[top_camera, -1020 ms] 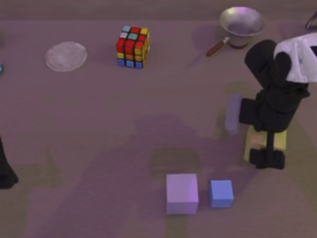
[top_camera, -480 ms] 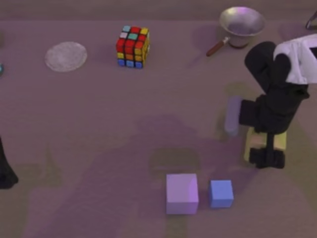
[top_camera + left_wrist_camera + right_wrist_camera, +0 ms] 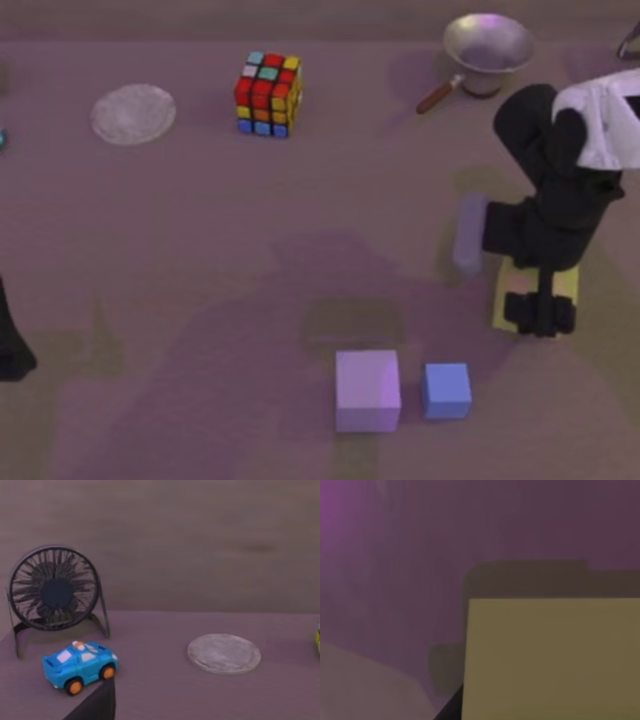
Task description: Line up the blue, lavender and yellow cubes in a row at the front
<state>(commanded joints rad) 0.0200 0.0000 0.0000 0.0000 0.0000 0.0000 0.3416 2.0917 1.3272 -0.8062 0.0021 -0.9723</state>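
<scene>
1. Right gripper is still over the yellow cube; finger state cannot be told.
2. Lavender cube unchanged, just left of the blue cube.
3. Left gripper parked far left.

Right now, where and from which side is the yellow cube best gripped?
From straight above, across two opposite flat side faces. The yellow cube sits flat right of the blue cube, its sides clear, with the right end effector above it.

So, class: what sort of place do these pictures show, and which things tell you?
Probably a simulated tabletop test scene: a bare table scattered with unrelated props, such as a puzzle cube, a toy car and a desk fan.
</scene>
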